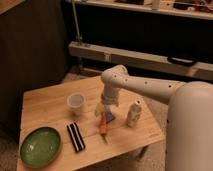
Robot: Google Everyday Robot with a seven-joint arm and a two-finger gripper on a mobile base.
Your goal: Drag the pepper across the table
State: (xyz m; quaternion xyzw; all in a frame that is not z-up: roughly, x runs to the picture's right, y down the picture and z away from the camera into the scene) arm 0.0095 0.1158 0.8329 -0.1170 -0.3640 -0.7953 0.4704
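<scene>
At the near edge of the desk, around 7 o'clock, sits a green plate. A black block lies just at the plate's 3 o'clock. Past them, a little toward 4 o'clock of the desk's middle, the pepper lies flat on the planks. Its long axis runs about 12 to 6, and the thin end, which I take for the stem, points to 6. The hand hangs over the pepper's 12 o'clock end. Whether it touches the pepper or grips it, or how wide it stands, I cannot tell. A cup stands at the hand's 9 o'clock and a bottle at its 3. The step looks like making contact before the drag. The next move calls for a steady press and a level slide that stays clear of the block and bottle.
</scene>
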